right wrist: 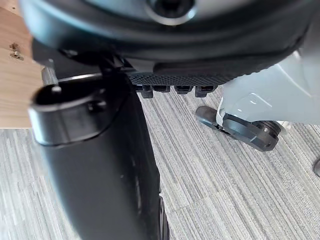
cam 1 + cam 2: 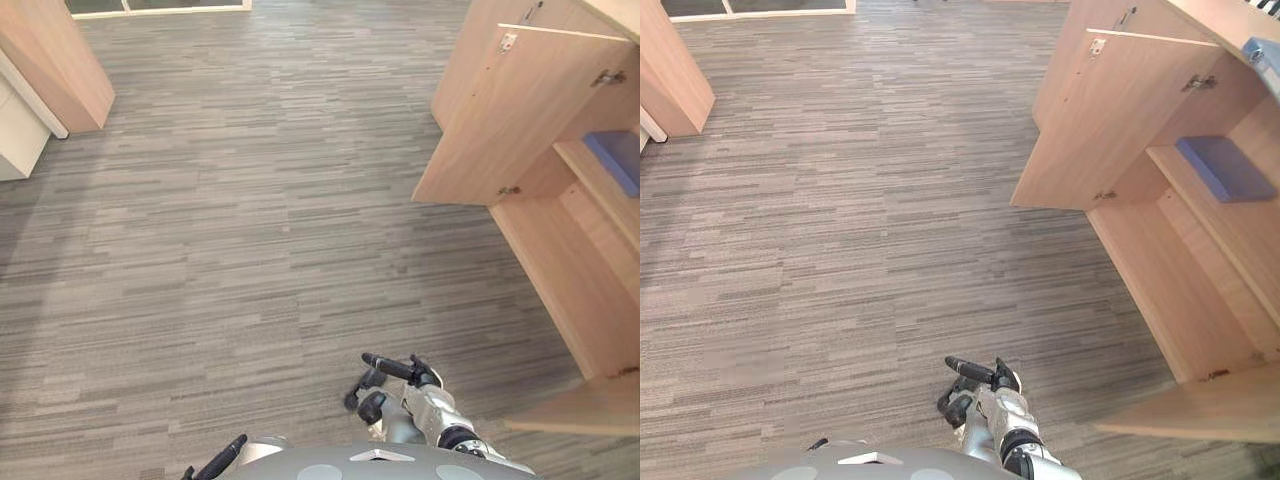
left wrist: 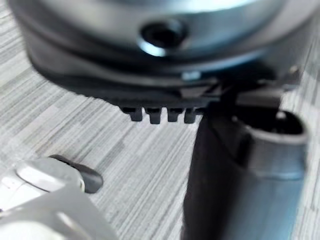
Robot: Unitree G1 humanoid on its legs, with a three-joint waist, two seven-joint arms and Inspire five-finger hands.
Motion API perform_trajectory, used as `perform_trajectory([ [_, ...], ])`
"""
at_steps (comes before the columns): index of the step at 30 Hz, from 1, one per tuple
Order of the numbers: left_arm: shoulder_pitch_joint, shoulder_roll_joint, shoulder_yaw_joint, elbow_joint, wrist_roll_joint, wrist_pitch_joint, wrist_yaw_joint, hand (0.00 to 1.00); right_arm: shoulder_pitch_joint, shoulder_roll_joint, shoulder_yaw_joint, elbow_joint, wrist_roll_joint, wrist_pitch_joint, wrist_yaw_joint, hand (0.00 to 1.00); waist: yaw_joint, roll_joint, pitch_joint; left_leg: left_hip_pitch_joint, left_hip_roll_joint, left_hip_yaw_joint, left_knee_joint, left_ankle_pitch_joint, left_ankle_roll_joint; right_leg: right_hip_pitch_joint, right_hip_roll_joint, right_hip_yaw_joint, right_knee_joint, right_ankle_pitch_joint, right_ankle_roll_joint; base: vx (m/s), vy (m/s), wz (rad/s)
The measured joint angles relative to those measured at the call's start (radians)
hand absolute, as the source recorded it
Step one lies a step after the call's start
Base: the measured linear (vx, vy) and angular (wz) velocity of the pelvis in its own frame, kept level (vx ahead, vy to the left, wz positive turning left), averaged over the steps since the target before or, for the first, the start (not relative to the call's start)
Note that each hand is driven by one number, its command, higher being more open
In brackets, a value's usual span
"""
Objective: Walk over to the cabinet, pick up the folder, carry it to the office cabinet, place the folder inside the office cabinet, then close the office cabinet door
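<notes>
A blue folder [image 2: 1225,168] lies flat on a shelf inside the light-wood office cabinet [image 2: 1200,270] at the right, and its edge shows as folder [image 2: 618,160]. The cabinet's upper door [image 2: 510,110] stands swung open toward the room, and a lower door [image 2: 580,405] is open too. My right hand [image 2: 395,385] hangs low over the carpet, left of the cabinet and well short of the shelf, with relaxed fingers and nothing in it; right hand [image 1: 100,150] shows the same. My left hand [image 2: 222,460] hangs at the lower left, also holding nothing.
Grey striped carpet [image 2: 250,220] spreads across the middle of the room. A second wooden cabinet [image 2: 55,60] with a white unit [image 2: 20,125] stands at the far left. A pale window frame [image 2: 160,8] runs along the far end.
</notes>
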Motion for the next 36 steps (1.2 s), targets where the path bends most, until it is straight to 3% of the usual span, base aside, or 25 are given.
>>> perform_trajectory([
  [3, -0.034, -0.017, -0.001, 0.021, -0.001, 0.014, 0.016, 1.00, -0.021, -0.002, -0.036, 0.017, 0.040, -0.005, 0.006, 1.00, -0.032, 0.045, -0.011, 0.022, 0.061, -0.015, -0.025, 0.019, -0.033, -0.011, 0.084, 0.015, 0.018, -0.092, -0.006, 0.43, -0.159, -0.46],
  [5, -0.069, -0.020, 0.001, 0.023, 0.000, 0.021, 0.014, 1.00, -0.024, 0.000, -0.041, 0.024, 0.045, -0.005, 0.010, 1.00, -0.050, 0.053, -0.010, 0.046, 0.092, -0.009, 0.003, 0.032, -0.057, 0.008, 0.116, 0.033, 0.045, -0.135, 0.005, 0.34, -0.090, -0.35],
  [6, -0.078, -0.020, 0.001, 0.023, 0.000, 0.021, 0.012, 1.00, -0.024, -0.001, -0.044, 0.031, 0.045, -0.005, 0.010, 1.00, -0.055, 0.053, -0.011, 0.045, 0.106, -0.004, 0.042, 0.032, -0.057, 0.023, 0.129, 0.042, 0.044, -0.145, 0.007, 0.35, -0.097, -0.63],
  [7, -0.089, -0.020, -0.002, 0.018, 0.000, 0.020, 0.001, 1.00, -0.012, -0.004, -0.058, 0.050, 0.046, -0.001, 0.006, 1.00, -0.061, 0.043, -0.017, -0.011, 0.153, 0.012, 0.258, 0.032, -0.056, 0.066, 0.163, 0.087, 0.008, -0.153, 0.014, 0.26, -0.068, -0.70],
  [8, -0.090, -0.018, -0.004, 0.012, 0.001, 0.017, -0.004, 1.00, -0.004, -0.005, -0.059, 0.049, 0.050, -0.002, 0.003, 1.00, -0.061, 0.042, -0.017, -0.046, 0.178, 0.010, 0.377, 0.043, -0.033, 0.085, 0.179, 0.116, -0.013, -0.154, 0.016, 0.34, -0.076, -1.04],
  [9, -0.090, -0.010, -0.030, -0.001, 0.005, 0.017, -0.006, 1.00, 0.016, -0.011, -0.056, 0.039, 0.064, -0.001, -0.005, 1.00, -0.066, 0.059, -0.016, -0.127, 0.236, -0.014, 0.611, 0.053, 0.016, 0.129, 0.224, 0.164, -0.057, -0.153, 0.019, 0.34, -0.055, -0.92],
  [11, -0.089, -0.020, -0.056, -0.003, 0.004, 0.017, -0.007, 1.00, 0.039, -0.039, -0.059, 0.043, 0.077, 0.000, -0.020, 1.00, -0.066, 0.078, -0.016, -0.228, 0.271, -0.090, 0.820, 0.021, 0.011, 0.191, 0.279, 0.244, -0.099, -0.163, 0.008, 0.38, -0.013, -1.39],
  [13, -0.089, -0.002, -0.062, -0.011, 0.002, 0.015, -0.005, 1.00, 0.065, -0.046, -0.061, 0.037, 0.087, 0.006, -0.034, 1.00, -0.051, 0.068, -0.007, -0.307, 0.288, -0.124, 0.902, 0.003, 0.015, 0.260, 0.302, 0.337, -0.127, -0.167, 0.014, 0.30, 0.057, -1.42],
  [15, -0.086, -0.003, -0.030, -0.024, -0.001, 0.012, -0.003, 1.00, 0.108, -0.048, -0.058, -0.003, 0.109, 0.003, -0.051, 1.00, -0.050, 0.041, 0.015, -0.399, 0.314, -0.141, 0.929, -0.020, 0.025, 0.363, 0.298, 0.443, -0.161, -0.179, 0.033, 0.30, 0.093, -1.12],
  [17, -0.078, -0.010, -0.011, -0.043, -0.009, 0.006, -0.005, 1.00, 0.128, -0.049, -0.056, -0.012, 0.117, 0.002, -0.057, 1.00, -0.045, 0.039, 0.018, -0.470, 0.307, -0.182, 0.894, -0.032, 0.025, 0.396, 0.293, 0.509, -0.173, -0.187, 0.044, 0.28, 0.155, -1.12],
  [19, -0.072, -0.034, -0.009, -0.073, -0.019, -0.008, -0.002, 1.00, 0.134, -0.050, -0.059, -0.015, 0.122, 0.003, -0.057, 1.00, -0.023, 0.031, 0.020, -0.536, 0.268, -0.254, 0.726, -0.032, 0.019, 0.415, 0.279, 0.605, -0.165, -0.201, 0.068, 0.28, 0.234, -1.38],
  [21, -0.073, -0.046, 0.007, -0.077, -0.020, -0.005, 0.002, 1.00, 0.133, -0.046, -0.055, -0.019, 0.127, 0.000, -0.057, 1.00, -0.021, 0.029, 0.025, -0.567, 0.192, -0.387, 0.527, -0.012, -0.003, 0.443, 0.247, 0.695, -0.153, -0.223, 0.101, 0.39, 0.335, -1.24],
  [23, -0.074, -0.051, 0.015, -0.079, -0.018, -0.007, 0.013, 1.00, 0.133, -0.046, -0.043, -0.019, 0.128, -0.002, -0.057, 1.00, -0.021, 0.029, 0.026, -0.576, 0.141, -0.479, 0.374, 0.042, -0.014, 0.457, 0.209, 0.756, -0.135, -0.247, 0.146, 0.45, 0.372, -1.07],
  [24, -0.074, -0.058, 0.022, -0.078, -0.018, -0.008, 0.017, 1.00, 0.134, -0.049, -0.022, -0.020, 0.127, -0.012, -0.057, 1.00, -0.021, 0.036, 0.022, -0.574, 0.126, -0.505, 0.261, 0.142, -0.033, 0.463, 0.180, 0.796, -0.118, -0.278, 0.186, 0.40, 0.369, -0.85],
  [25, -0.074, -0.063, 0.030, -0.078, -0.018, -0.009, 0.017, 1.00, 0.135, -0.050, -0.010, -0.020, 0.127, -0.015, -0.057, 1.00, -0.020, 0.048, 0.015, -0.554, 0.126, -0.493, 0.243, 0.216, -0.050, 0.461, 0.171, 0.811, -0.108, -0.290, 0.201, 0.47, 0.452, -1.05],
  [26, -0.081, -0.061, 0.052, -0.074, -0.017, -0.010, 0.017, 1.00, 0.132, -0.041, 0.011, -0.020, 0.127, -0.016, -0.056, 1.00, -0.018, 0.029, 0.016, -0.529, 0.121, -0.434, 0.231, 0.272, -0.033, 0.464, 0.147, 0.819, -0.098, -0.295, 0.209, 0.31, 0.291, -0.81],
  [30, -0.090, -0.068, 0.091, -0.078, -0.002, -0.020, 0.016, 1.00, 0.116, 0.024, 0.023, -0.022, 0.123, -0.014, -0.022, 1.00, 0.012, 0.013, 0.007, -0.474, 0.120, -0.273, 0.308, 0.174, 0.047, 0.473, 0.096, 0.839, -0.106, -0.229, 0.213, 0.34, 0.286, -1.08],
  [33, -0.090, -0.069, 0.092, -0.075, 0.022, -0.024, 0.016, 1.00, 0.115, 0.027, -0.061, -0.022, 0.110, -0.015, -0.016, 1.00, 0.006, 0.027, -0.016, -0.454, 0.097, -0.228, 0.282, 0.149, 0.060, 0.464, 0.057, 0.854, -0.144, -0.183, 0.238, 0.12, 0.255, -0.70],
  [36, -0.086, -0.067, 0.097, -0.059, 0.018, -0.024, 0.018, 1.00, 0.116, 0.027, -0.130, -0.016, 0.104, -0.010, -0.016, 1.00, 0.019, 0.025, -0.028, -0.403, 0.063, -0.172, 0.200, 0.149, 0.065, 0.445, 0.014, 0.860, -0.172, -0.137, 0.268, 0.03, 0.153, -0.68],
])
